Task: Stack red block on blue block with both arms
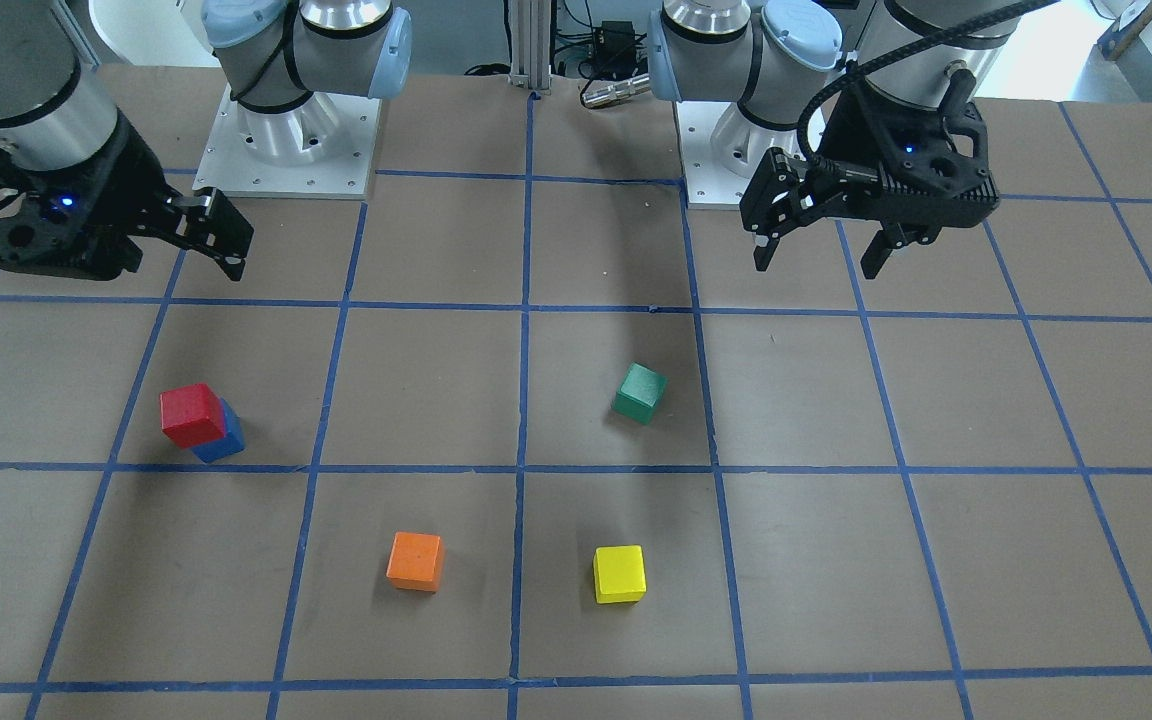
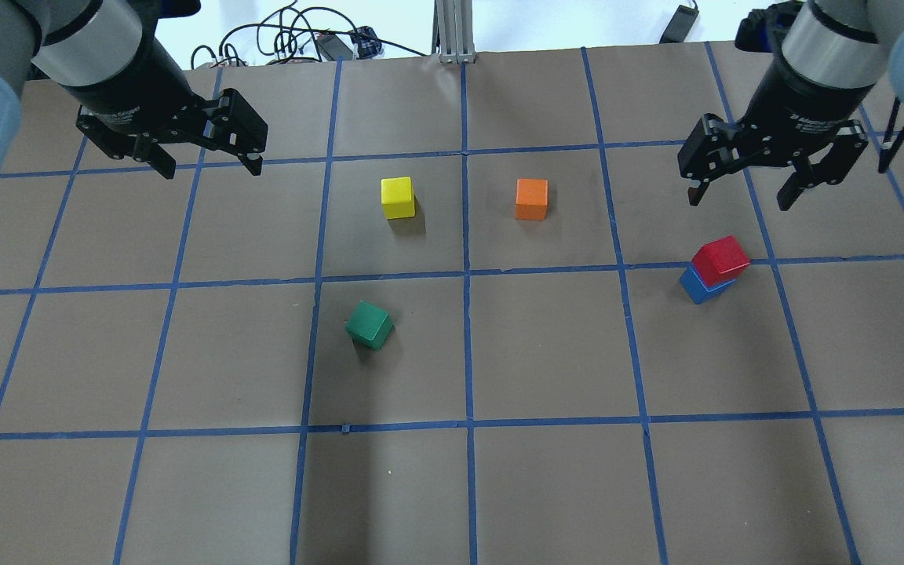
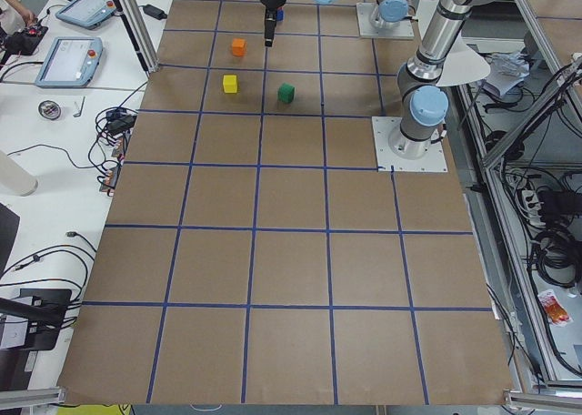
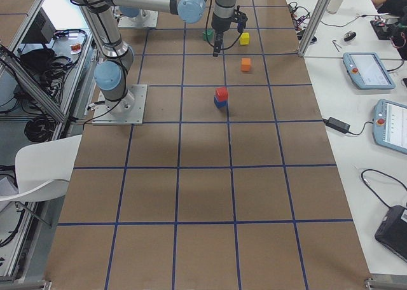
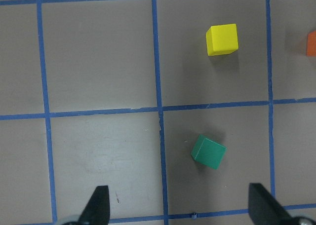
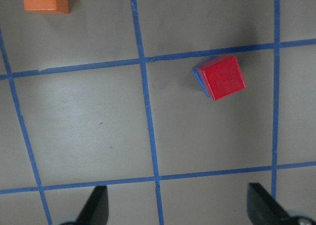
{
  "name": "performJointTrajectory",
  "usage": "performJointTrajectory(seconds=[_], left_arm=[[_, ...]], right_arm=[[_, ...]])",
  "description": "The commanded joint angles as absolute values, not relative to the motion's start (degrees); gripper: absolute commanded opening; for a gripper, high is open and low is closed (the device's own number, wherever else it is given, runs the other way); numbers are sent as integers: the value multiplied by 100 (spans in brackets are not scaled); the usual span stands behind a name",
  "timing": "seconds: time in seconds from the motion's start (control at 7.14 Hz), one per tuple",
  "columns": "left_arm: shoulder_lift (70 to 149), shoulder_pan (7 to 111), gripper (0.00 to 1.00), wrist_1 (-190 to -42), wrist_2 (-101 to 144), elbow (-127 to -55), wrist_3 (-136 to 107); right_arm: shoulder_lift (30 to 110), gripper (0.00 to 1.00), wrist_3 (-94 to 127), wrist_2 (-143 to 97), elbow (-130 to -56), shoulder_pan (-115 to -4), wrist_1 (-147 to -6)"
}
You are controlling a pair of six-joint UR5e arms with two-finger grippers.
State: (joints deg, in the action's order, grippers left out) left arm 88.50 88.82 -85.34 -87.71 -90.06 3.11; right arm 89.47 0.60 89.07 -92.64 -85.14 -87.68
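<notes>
The red block (image 2: 720,257) sits on top of the blue block (image 2: 701,286), turned slightly against it, on the right side of the table. The stack also shows in the front view, red block (image 1: 193,414) over blue block (image 1: 221,440), and in the right wrist view (image 6: 224,77). My right gripper (image 2: 738,199) is open and empty, raised above the table just beyond the stack and clear of it. My left gripper (image 2: 210,167) is open and empty, raised over the far left of the table, well away from the blocks.
A yellow cube (image 2: 398,197) and an orange cube (image 2: 531,198) stand in the far middle. A green cube (image 2: 369,325) sits turned near the centre. The arm bases (image 1: 286,150) are bolted at the robot's side of the table.
</notes>
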Motion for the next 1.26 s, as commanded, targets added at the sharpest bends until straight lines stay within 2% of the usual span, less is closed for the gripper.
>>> performJointTrajectory(seconds=[0.0, 1.12], left_arm=[[8851, 8886, 100, -8534, -8763, -9000, 299], [8886, 8912, 100, -8490, -8754, -8982, 105]], right_arm=[[8973, 100, 369, 8930, -9255, -8859, -8763], [9044, 100, 351, 8894, -9281, -8815, -8675]])
